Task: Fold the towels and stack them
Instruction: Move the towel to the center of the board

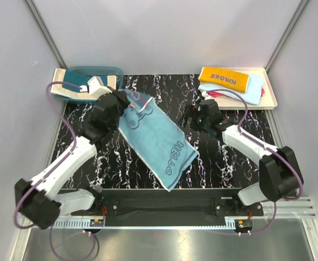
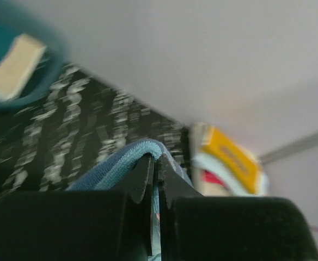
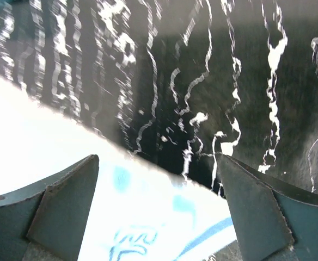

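Note:
A dusty blue towel [image 1: 156,141] with a cartoon outline and "HELLO" lettering lies diagonally across the middle of the table. My left gripper [image 1: 130,104] is shut on its far corner, and the left wrist view shows the towel's edge [image 2: 132,155] pinched between the jaws of that gripper [image 2: 156,166]. My right gripper [image 1: 189,117] is open and empty just right of the towel. In the right wrist view this gripper [image 3: 159,201] hovers over the towel's edge [image 3: 148,223], which looks washed out white. An orange-yellow "BROWN" towel [image 1: 224,79] lies folded on a light blue one [image 1: 252,92], with red [image 1: 263,91] showing beneath.
The folded towels sit in a cream tray [image 1: 272,93] at the back right, also in the left wrist view [image 2: 200,163]. A translucent teal basin [image 1: 96,71] stands at the back left, with a dark teal towel with a cream border [image 1: 72,90] hanging out of it. Grey walls enclose the black marbled table [image 1: 230,163].

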